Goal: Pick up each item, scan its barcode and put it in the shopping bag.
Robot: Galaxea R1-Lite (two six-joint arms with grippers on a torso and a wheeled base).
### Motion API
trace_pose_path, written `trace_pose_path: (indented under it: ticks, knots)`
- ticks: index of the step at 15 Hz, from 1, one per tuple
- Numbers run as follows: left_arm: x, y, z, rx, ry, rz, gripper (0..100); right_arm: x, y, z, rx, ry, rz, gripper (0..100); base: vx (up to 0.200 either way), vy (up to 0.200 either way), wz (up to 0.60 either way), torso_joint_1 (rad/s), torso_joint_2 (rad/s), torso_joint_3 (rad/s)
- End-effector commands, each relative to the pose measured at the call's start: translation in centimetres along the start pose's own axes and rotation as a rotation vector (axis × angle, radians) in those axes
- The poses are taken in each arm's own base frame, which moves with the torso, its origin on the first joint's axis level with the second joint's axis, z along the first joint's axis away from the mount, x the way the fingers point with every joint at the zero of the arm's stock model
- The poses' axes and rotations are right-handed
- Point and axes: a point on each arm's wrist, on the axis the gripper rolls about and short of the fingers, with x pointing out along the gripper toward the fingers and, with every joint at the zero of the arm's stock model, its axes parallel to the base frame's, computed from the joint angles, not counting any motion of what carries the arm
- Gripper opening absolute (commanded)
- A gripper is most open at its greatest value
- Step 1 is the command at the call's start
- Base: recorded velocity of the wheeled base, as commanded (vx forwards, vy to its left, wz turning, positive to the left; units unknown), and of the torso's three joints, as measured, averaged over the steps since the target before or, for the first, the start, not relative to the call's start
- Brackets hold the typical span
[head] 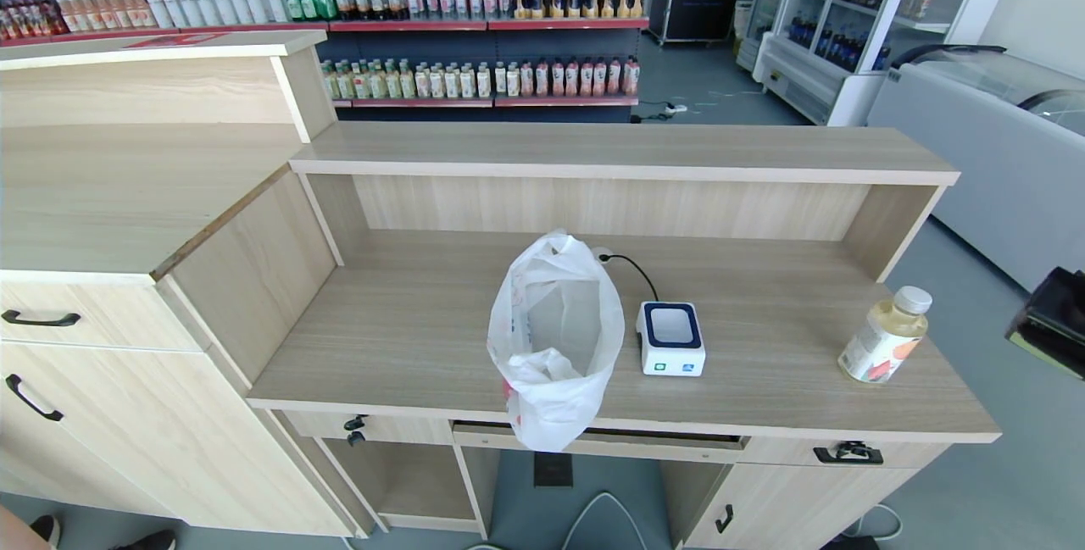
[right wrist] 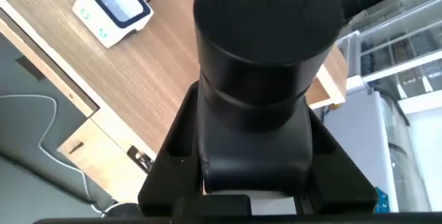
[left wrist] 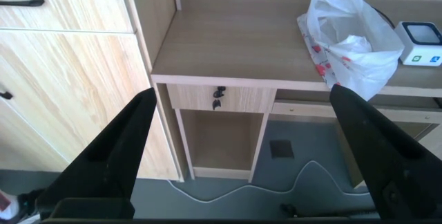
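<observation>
Standing upright, the drink bottle (head: 886, 338) should be gripped mid-body. The left claw (left wrist: 243, 98) is spread, empty; the right claw (head: 1051, 319) holds a black object.

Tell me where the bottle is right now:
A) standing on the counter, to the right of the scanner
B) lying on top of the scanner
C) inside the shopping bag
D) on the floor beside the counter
A: the bottle stands upright near the right end of the counter, well apart from the scanner and the shopping bag.
</observation>
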Motion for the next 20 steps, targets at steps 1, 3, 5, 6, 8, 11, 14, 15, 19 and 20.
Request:
trace_pose_path:
  ticks: [1, 3, 5, 6, 8, 11, 14, 15, 19, 20]
  knots:
    - [0.0, 0.0, 0.0, 0.0, 0.0, 0.0, 100, 0.2, 0.1, -0.5, 0.058, 0.023, 0.008, 0, 0.0, 0.0, 0.0, 0.0, 0.0, 0.0]
    - [0.0, 0.0, 0.0, 0.0, 0.0, 0.0, 100, 0.7, -0.2, 0.0, 0.192, 0.071, -0.036, 0, 0.0, 0.0, 0.6, 0.002, 0.0, 0.0]
    - [0.0, 0.0, 0.0, 0.0, 0.0, 0.0, 100, 2.7, -1.3, 1.8, 0.472, 0.166, -0.18, 0, 0.0, 0.0, 0.6, 0.005, 0.0, 0.005]
    - [0.0, 0.0, 0.0, 0.0, 0.0, 0.0, 100, 4.6, -1.7, 2.6, 0.611, 0.23, -0.249, 0, 0.0, 0.0, 0.6, 0.002, 0.0, -0.002]
    - [0.0, 0.0, 0.0, 0.0, 0.0, 0.0, 100, 8.4, -2.3, 3.0, 0.881, 0.238, -0.23, 0, 0.0, 0.0, 0.6, 0.007, 0.0, 0.002]
    - [0.0, 0.0, 0.0, 0.0, 0.0, 0.0, 100, 14.1, -1.9, -0.8, 1.199, 0.202, -0.138, 0, 0.0, 0.0, 0.0, 0.0, 0.0, 0.0]
    - [0.0, 0.0, 0.0, 0.0, 0.0, 0.0, 100, 16.8, -0.8, -4.8, 1.257, 0.216, -0.068, 0, 0.0, 0.0, 0.0, 0.0, 0.0, 0.0]
    - [0.0, 0.0, 0.0, 0.0, 0.0, 0.0, 100, 17.2, -0.6, -6.3, 1.26, 0.227, -0.02, 0, 0.0, 0.0, 0.0, 0.0, 0.0, 0.0]
    - [0.0, 0.0, 0.0, 0.0, 0.0, 0.0, 100, 16.4, -0.4, -10.7, 1.27, 0.186, 0.18, 0, 0.0, 0.0, 0.0, 0.0, 0.0, 0.0]
    - [0.0, 0.0, 0.0, 0.0, 0.0, 0.0, 100, 16.2, -0.3, -11.3, 1.25, 0.181, 0.197, 0, 0.0, 0.0, 0.0, 0.0, 0.0, 0.0]
